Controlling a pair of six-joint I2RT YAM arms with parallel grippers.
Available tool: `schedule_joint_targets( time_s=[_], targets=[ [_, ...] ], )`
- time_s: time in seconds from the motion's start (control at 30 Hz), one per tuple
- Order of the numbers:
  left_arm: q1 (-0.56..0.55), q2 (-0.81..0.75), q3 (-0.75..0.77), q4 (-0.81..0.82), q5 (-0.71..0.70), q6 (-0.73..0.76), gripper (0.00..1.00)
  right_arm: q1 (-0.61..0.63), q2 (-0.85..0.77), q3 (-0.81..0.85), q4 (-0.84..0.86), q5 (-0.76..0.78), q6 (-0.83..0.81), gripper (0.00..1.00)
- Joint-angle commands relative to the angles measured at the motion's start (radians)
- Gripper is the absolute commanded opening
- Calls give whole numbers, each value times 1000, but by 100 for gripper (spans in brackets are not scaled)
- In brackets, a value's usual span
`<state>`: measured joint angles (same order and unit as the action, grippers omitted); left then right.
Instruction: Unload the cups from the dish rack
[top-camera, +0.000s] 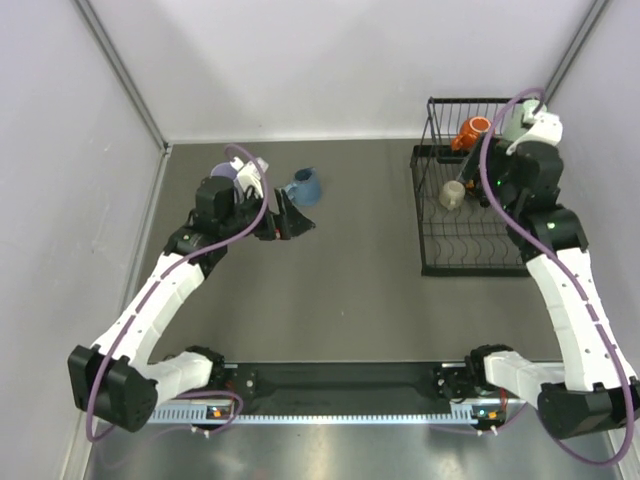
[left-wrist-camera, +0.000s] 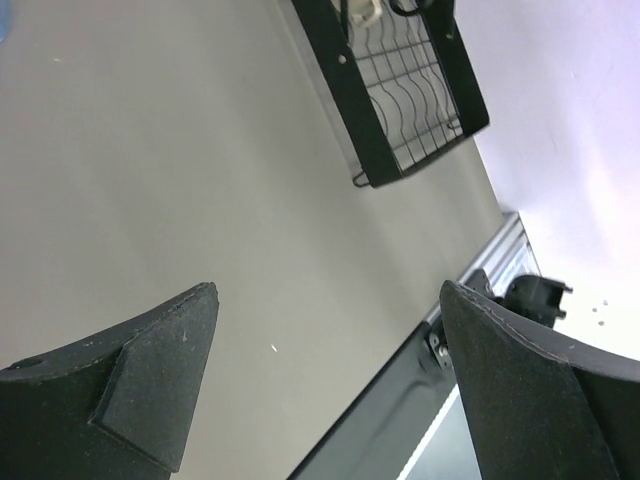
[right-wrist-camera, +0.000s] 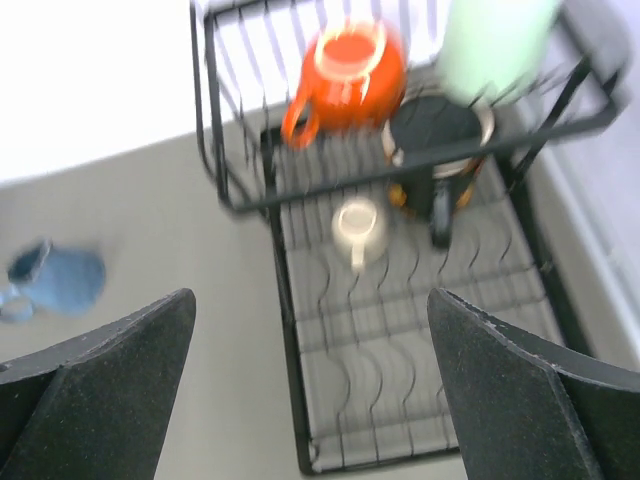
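The black wire dish rack stands at the right. In the right wrist view its raised basket holds the small orange mug and the pale green tumbler. The small beige mug and the black mug sit on the lower tier. The blue mug stands on the table by my left gripper, which is open and empty. The lavender tumbler shows behind the left arm. My right gripper is open and empty, above the rack's lower tier.
Grey walls close in the table at the left, back and right. A black base rail with a ruler strip runs along the near edge. The rack also shows in the left wrist view.
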<state>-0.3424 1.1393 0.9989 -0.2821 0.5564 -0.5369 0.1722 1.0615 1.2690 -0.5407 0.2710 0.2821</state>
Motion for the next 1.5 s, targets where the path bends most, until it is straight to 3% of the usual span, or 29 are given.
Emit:
schedule_joint_targets(
  time_s=[0.0, 0.23, 0.53, 0.83, 1.07, 1.47],
  targets=[
    [2, -70, -3, -17, 49, 41, 97, -49, 34, 130, 47, 39, -40, 100],
    [-3, -177, -85, 23, 50, 41, 97, -138, 166, 259, 108, 86, -23, 100],
    [-66, -190, -71, -58, -93, 129, 97, -221, 313, 326, 234, 100, -70, 100],
    [-78, -242, -82, -89, -173, 170, 97, -359, 416, 307, 301, -76, -73, 100],
    [-76, -228, -54, -100, -194, 183, 98, -382, 448, 211, 496, -181, -214, 100],
    [-75, -199, -46, -112, -199, 195, 98, -415, 566, 262, 564, -263, -273, 100]
  ],
)
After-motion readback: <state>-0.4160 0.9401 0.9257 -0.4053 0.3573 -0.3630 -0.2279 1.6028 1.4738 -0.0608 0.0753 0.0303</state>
